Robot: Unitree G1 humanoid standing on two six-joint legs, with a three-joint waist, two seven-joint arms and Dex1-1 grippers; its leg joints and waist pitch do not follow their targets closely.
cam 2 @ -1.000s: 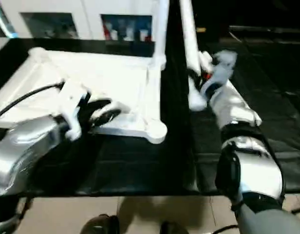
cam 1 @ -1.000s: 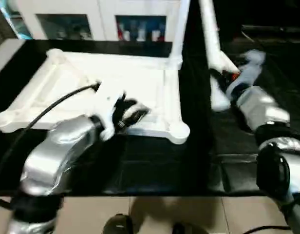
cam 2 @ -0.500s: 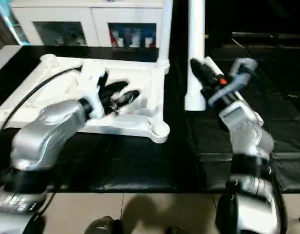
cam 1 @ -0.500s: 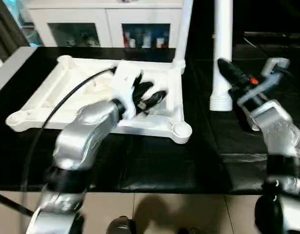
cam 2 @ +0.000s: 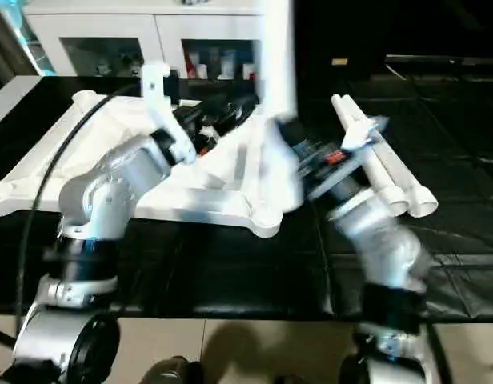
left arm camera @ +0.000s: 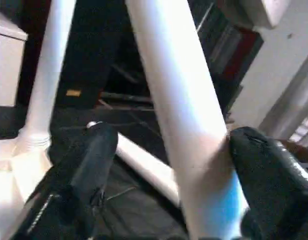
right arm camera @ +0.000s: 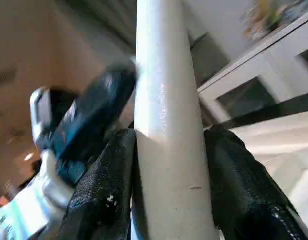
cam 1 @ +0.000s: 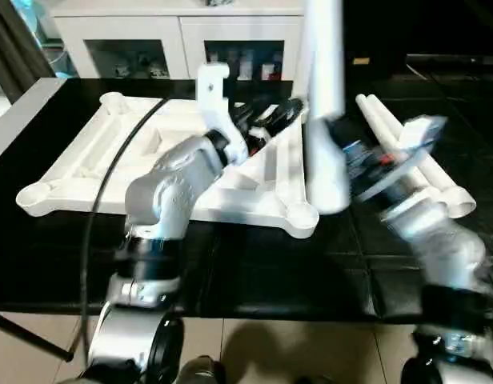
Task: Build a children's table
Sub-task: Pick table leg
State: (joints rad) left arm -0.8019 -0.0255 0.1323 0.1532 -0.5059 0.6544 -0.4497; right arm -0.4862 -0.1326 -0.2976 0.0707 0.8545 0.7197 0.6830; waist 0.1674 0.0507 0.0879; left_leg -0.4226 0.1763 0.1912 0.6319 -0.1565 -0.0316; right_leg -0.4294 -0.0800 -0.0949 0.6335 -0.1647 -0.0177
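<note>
held leg [cam 1: 325, 120] cut off at top edge; right claw [cam 1: 366, 160] motion-blurred, cabinet [cam 1: 182, 40] contents indistinct

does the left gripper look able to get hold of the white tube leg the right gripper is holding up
Probably yes. The left gripper has its black fingers open on either side of the upright white tapered tube leg, which the right gripper clamps, and nothing stands between them.

We count one white tabletop [cam 1: 86, 164], ribbed side up. Four white legs: one upright in a far corner socket [left arm camera: 46, 85], one held upright [cam 1: 325, 112], two lying side by side on the black mat [cam 1: 414, 164]. One white cabinet [cam 1: 174, 36]. Two grippers.
</note>
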